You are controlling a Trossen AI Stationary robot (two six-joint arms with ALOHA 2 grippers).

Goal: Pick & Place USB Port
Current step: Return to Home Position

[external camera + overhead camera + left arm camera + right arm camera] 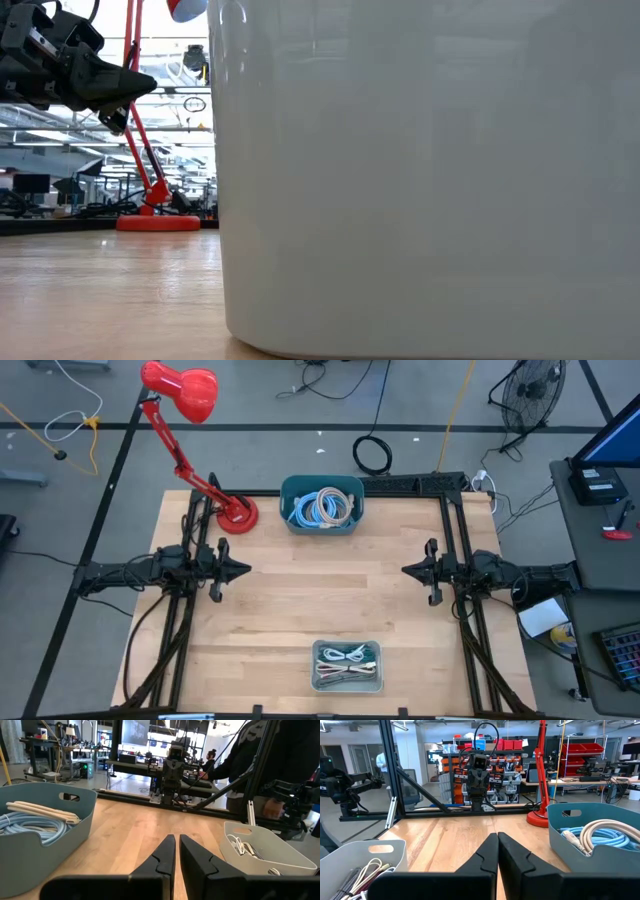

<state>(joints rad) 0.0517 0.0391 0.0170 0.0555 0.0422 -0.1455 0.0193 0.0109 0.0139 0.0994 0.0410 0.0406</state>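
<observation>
A teal bin (322, 505) stands at the table's far middle and holds coiled pale blue and cream cables (600, 832). A light grey tray (347, 666) near the front edge holds several thin cables with plugs (245, 847). I cannot pick out a USB port among them. My left gripper (245, 570) hovers level over the table's left side and points toward the right, shut and empty (177, 836). My right gripper (405, 570) faces it from the right side, also shut and empty (497, 834).
A red desk lamp stands on its base (236, 515) at the far left, next to the teal bin. Bare wood (320, 590) lies between the two containers. In the low view the grey tray's wall (430, 180) fills most of the picture. A person (280, 760) stands beyond the table.
</observation>
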